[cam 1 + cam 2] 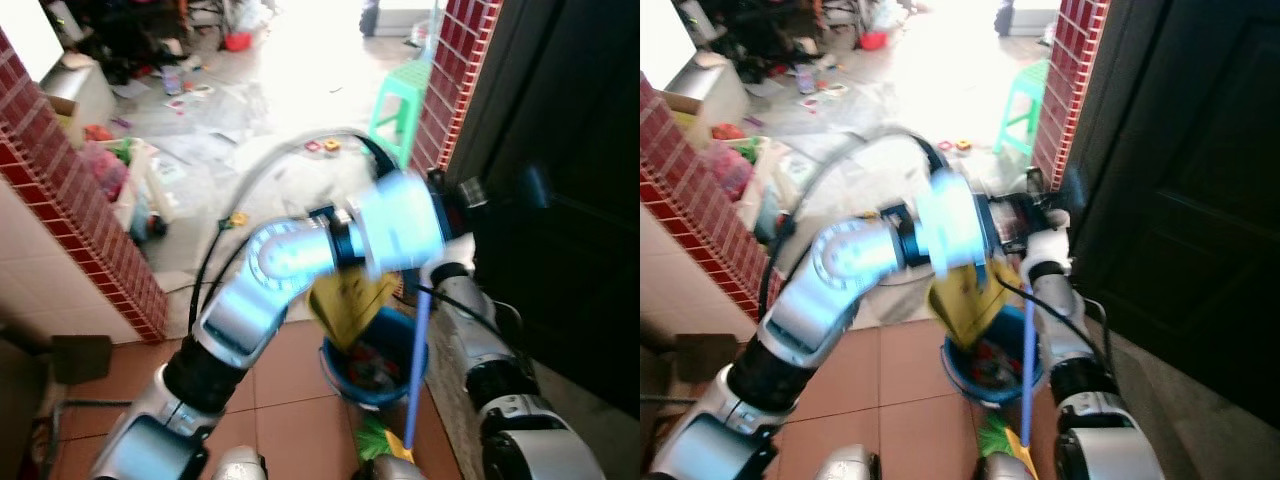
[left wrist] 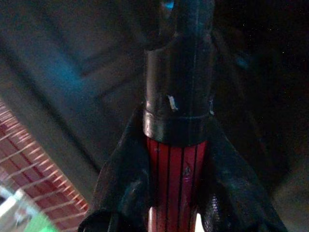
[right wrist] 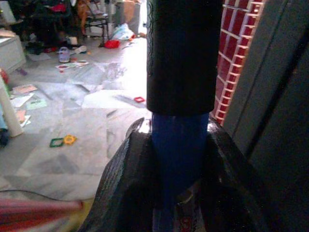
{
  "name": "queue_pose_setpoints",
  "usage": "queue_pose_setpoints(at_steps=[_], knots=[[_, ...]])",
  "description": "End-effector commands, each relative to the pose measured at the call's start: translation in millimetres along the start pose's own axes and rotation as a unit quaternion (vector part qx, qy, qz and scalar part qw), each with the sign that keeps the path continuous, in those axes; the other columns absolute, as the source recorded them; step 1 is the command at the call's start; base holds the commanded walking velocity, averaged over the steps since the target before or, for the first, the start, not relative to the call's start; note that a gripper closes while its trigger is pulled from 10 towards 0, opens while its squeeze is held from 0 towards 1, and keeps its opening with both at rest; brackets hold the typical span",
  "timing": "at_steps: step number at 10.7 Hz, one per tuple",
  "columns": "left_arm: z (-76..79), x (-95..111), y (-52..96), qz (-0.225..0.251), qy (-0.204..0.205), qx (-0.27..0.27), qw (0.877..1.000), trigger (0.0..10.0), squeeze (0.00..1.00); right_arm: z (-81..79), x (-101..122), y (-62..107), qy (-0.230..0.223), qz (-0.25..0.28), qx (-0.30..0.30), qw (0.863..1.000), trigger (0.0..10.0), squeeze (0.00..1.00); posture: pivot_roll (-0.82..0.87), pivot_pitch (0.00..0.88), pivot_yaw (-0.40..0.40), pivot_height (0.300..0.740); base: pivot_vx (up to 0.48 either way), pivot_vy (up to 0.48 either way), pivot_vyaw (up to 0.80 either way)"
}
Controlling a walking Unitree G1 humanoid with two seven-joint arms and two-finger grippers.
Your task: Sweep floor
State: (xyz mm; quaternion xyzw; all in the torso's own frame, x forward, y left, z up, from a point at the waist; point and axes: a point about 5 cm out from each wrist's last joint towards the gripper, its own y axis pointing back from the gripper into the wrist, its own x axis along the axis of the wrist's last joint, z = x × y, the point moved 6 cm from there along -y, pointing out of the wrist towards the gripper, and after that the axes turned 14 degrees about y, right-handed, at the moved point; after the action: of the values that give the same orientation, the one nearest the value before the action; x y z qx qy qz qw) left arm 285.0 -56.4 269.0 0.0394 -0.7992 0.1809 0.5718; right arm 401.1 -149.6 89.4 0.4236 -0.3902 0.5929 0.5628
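My right gripper (image 3: 178, 193) is clamped on the blue broom handle (image 1: 418, 360). My left gripper (image 2: 176, 193) is closed on the red dustpan handle (image 2: 174, 179), with the yellow dustpan (image 1: 350, 305) hanging tilted below it, over the blue bucket (image 1: 400, 385). The bucket holds mixed reddish litter, too blurred to identify.

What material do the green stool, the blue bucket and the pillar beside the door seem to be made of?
Stool: likely moulded plastic, smooth, uniform mint green. Bucket: probably plastic too, with an even blue, slightly glossy rim. Pillar: glazed red brick or brick-look tile, judging by its pale grout lines and its sheen.
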Motion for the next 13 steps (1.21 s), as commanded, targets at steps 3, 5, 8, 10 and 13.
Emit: queue_pose_setpoints(at_steps=[3, 5, 8, 10, 13], knots=[[-84.2, 66, 29.9, 0.116, 0.002, 0.184, 0.976, 10.0, 0.0, -1.0, 13, -7.0, 0.005, 0.019, 0.013, 1.0, 10.0, 0.0, -0.03, 0.019, -0.023, 0.74, 0.0, 0.0, 0.0], [-122.5, 116, 59.0, 0.189, -0.026, 0.273, 0.943, 10.0, 0.0, -5.1, 14, -8.0, 0.007, 0.019, 0.021, 1.0, 10.0, 0.0, -0.03, 0.014, -0.031, 0.74, 0.0, 0.0, 0.0], [-165.2, 114, 106.2, 0.145, -0.099, 0.391, 0.904, 10.0, 0.0, -5.6, 12, -8.0, 0.007, 0.017, 0.025, 1.0, 10.0, 0.0, -0.03, 0.012, -0.032, 0.74, 0.0, 0.0, 0.0], [-170.9, 28, 149.6, 0.069, 0.0, 0.468, 0.881, 10.0, 0.0, -12.6, 14, -7.6, -0.014, 0.022, 0.049, 0.998, 10.0, 0.0, -0.03, 0.018, -0.024, 0.74, 0.0, 0.0, 0.0], [-136.6, -72, 180.1, -0.026, 0.096, 0.506, 0.857, 10.0, 0.0, -17.0, 77, -17.4, 0.003, 0.144, 0.078, 0.986, 10.0, 0.0, -0.02, 0.037, -0.012, 0.74, 0.0, 0.0, 0.0]])
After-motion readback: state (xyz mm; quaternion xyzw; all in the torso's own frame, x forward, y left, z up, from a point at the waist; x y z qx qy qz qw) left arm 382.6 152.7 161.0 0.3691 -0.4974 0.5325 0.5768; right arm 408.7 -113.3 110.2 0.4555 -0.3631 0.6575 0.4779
